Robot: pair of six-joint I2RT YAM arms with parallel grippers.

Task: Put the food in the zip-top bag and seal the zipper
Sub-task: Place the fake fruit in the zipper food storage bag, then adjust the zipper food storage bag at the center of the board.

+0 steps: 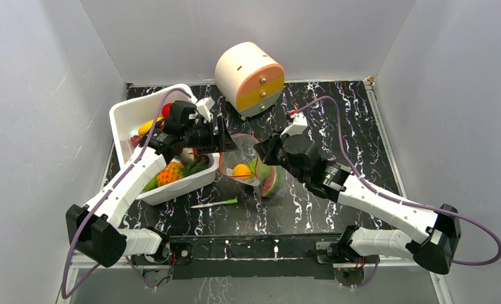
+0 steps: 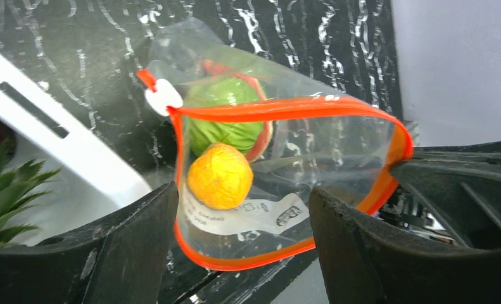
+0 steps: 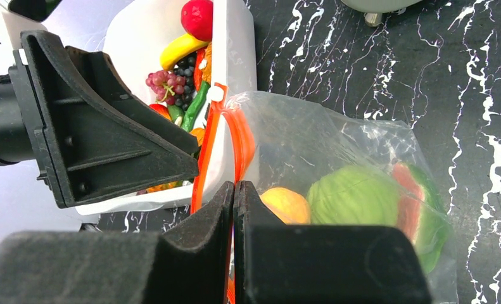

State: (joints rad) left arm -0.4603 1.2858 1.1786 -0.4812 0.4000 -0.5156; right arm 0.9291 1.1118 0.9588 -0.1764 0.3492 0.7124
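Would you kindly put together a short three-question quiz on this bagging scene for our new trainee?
1. True or false: the zipper of the zip-top bag is already sealed.
2. Which piece lies inside the bag? A) banana B) orange fruit C) pineapple
3. Fill the gap: the ___ arm's pincer is shut on the bag's mouth edge.

Key
1. False: the mouth gapes open.
2. B
3. Right: the right pincer pinches the strip.
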